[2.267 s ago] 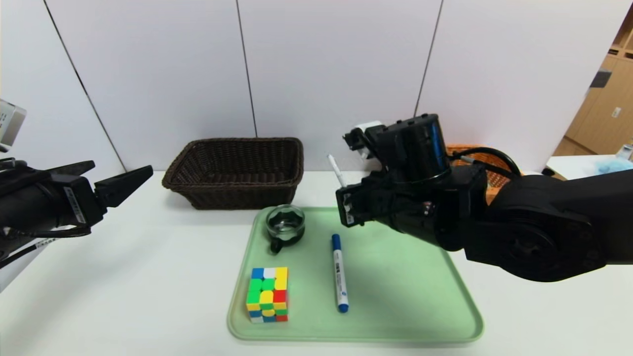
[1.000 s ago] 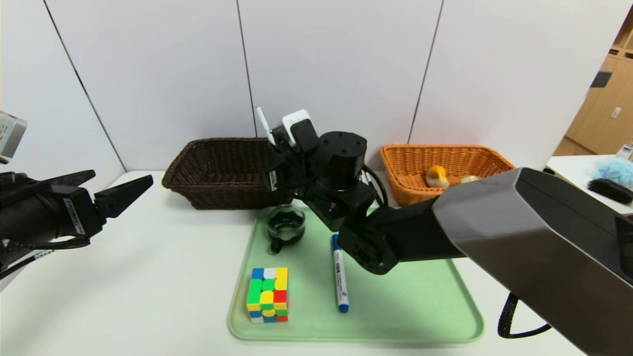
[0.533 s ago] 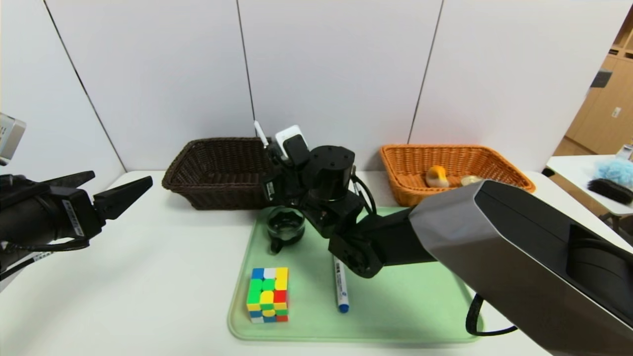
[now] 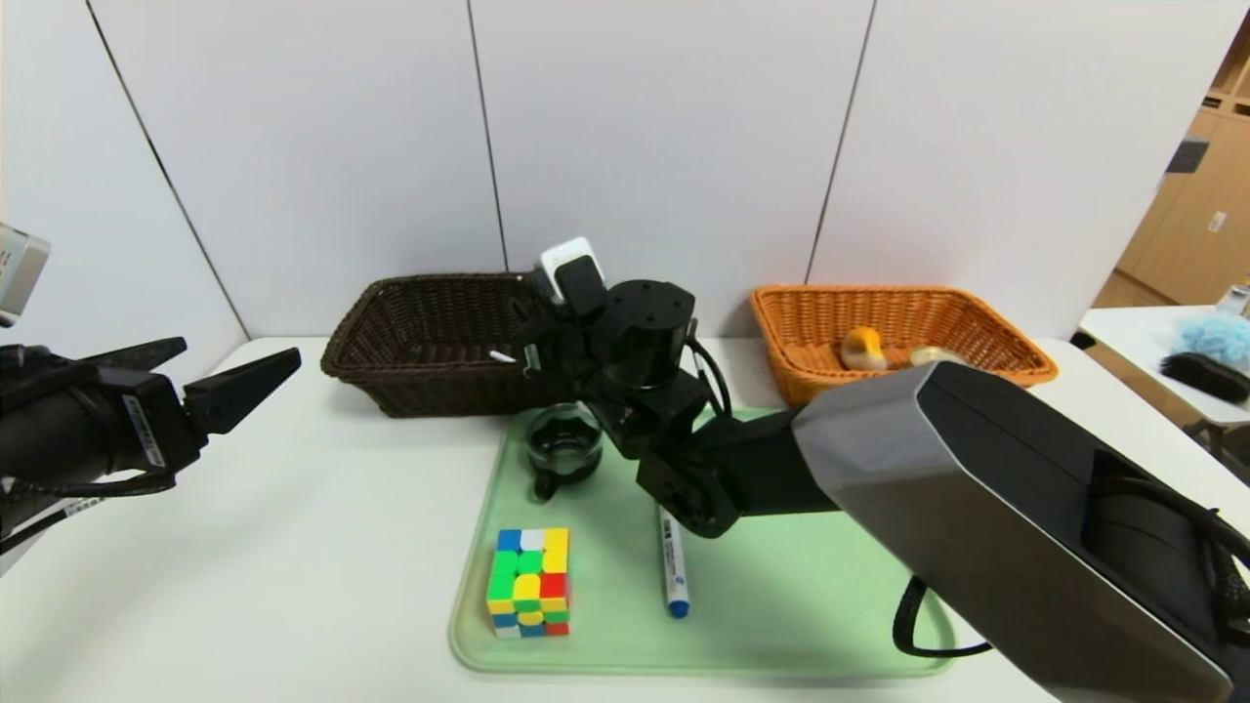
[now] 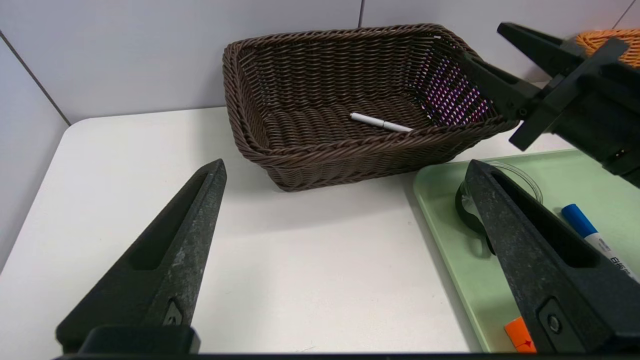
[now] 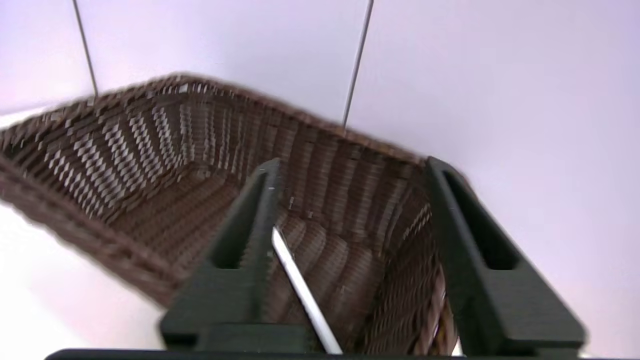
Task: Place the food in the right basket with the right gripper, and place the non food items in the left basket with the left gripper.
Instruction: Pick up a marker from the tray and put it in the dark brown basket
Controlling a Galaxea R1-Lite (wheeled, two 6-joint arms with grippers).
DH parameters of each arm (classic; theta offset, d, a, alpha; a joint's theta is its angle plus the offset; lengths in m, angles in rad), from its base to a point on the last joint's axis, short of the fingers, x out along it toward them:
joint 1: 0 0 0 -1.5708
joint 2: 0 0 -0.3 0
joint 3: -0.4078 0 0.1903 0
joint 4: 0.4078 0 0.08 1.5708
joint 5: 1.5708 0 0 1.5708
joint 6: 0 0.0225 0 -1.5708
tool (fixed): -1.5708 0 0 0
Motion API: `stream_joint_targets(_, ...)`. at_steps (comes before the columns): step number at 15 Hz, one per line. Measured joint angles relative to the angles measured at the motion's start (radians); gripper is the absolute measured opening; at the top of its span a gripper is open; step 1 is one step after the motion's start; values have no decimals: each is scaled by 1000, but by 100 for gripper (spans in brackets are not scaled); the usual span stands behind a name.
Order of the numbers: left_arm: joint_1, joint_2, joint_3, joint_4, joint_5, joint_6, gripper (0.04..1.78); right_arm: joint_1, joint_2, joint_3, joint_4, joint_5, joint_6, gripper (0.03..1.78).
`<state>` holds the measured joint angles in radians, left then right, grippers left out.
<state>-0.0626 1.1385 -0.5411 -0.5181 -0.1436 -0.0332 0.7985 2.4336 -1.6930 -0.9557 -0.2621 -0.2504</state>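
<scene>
My right gripper is open over the right end of the dark brown left basket; in its own wrist view the jaws stand wide apart. The thin white pen lies loose on the basket floor, also seen in the right wrist view and the head view. The puzzle cube, glass cup and blue-capped marker sit on the green tray. The bun and the can lie in the orange-tan right basket. My left gripper is open and empty at the far left.
The right arm stretches across the tray from the right and hides the marker's upper end. White wall panels stand right behind both baskets. Bare white table lies between the left gripper and the tray. A side table with a blue cloth is far right.
My right gripper carried the pen leftward from above the tray to the dark basket, lowered and opened. The pen now lies in the basket. The left arm has not moved.
</scene>
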Motion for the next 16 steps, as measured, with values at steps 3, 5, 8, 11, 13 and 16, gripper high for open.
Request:
stream_joint_targets(3,0,0,2,0,0,0,169,-17,11,-79,8,-3,-5,125)
stream_joint_targets(5,0,0,3,0,0,0,169,-49,4,-118,15,-22,-33,136)
stream_joint_targets(8,0,-1,3,0,0,-2,169,-118,-50,-99,23,-55,-76,147)
stream_joint_targets(11,0,-4,9,0,1,-2,169,-170,-153,47,30,-80,-79,154)
stream_joint_targets(13,0,-4,9,0,0,-2,169,-189,-246,161,74,-108,-74,158)
stream_joint_targets(16,0,-4,9,0,0,-2,169,-174,-384,294,225,-142,-25,162)
